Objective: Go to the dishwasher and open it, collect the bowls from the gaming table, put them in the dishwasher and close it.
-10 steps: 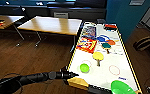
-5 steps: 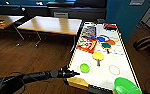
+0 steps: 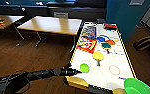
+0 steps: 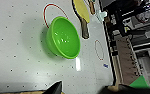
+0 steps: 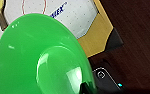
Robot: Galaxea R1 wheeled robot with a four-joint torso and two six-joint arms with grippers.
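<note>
Now left gripper nearer small bowl.

lime bowl, yellow paddle, white yellow-edged table.

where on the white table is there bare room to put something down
Bare white top lies on the gaming table toward the near yellow edge, between the small lime bowl and the red ring. The far half is crowded: board games, the yellow paddle and other paddles.
</note>
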